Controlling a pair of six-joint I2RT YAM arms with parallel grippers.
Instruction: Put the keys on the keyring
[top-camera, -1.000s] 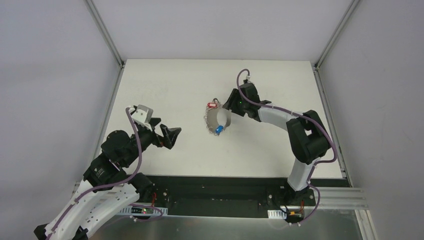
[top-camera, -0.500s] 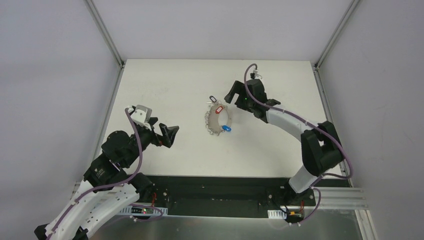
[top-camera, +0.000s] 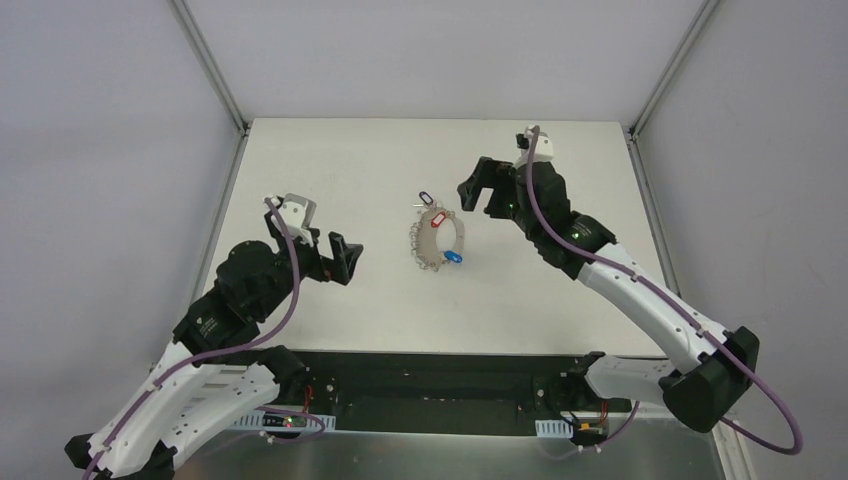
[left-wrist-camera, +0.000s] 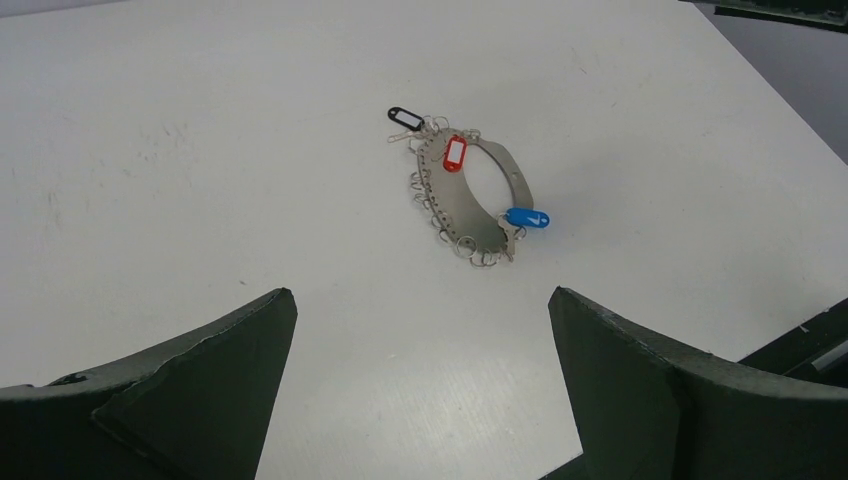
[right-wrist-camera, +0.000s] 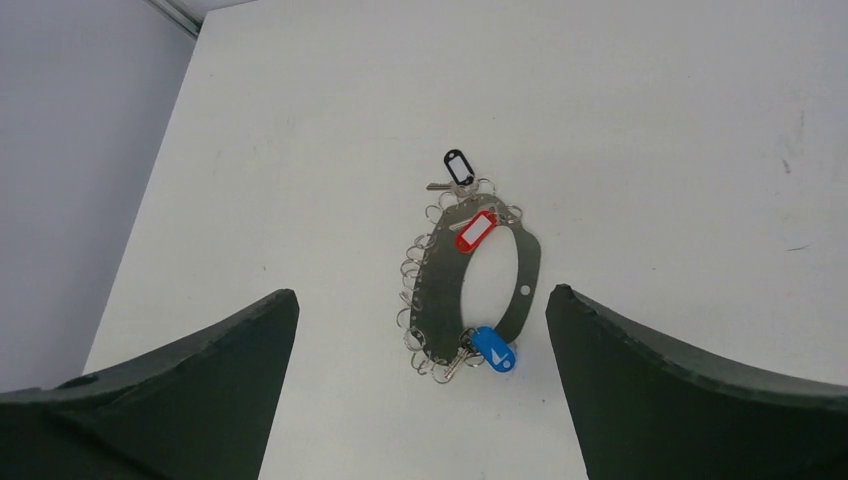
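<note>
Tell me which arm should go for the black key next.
Right, probably. The right gripper hangs open close to the black key at the far end of the keyring; the left gripper, also open, sits farther off.

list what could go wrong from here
The keyring lies flat on the table with the left end effector and right end effector open, off it; a one-sided nudge could slide it.
The black key lies outside its band; whether it is attached is unclear, so it may be missed.
</note>
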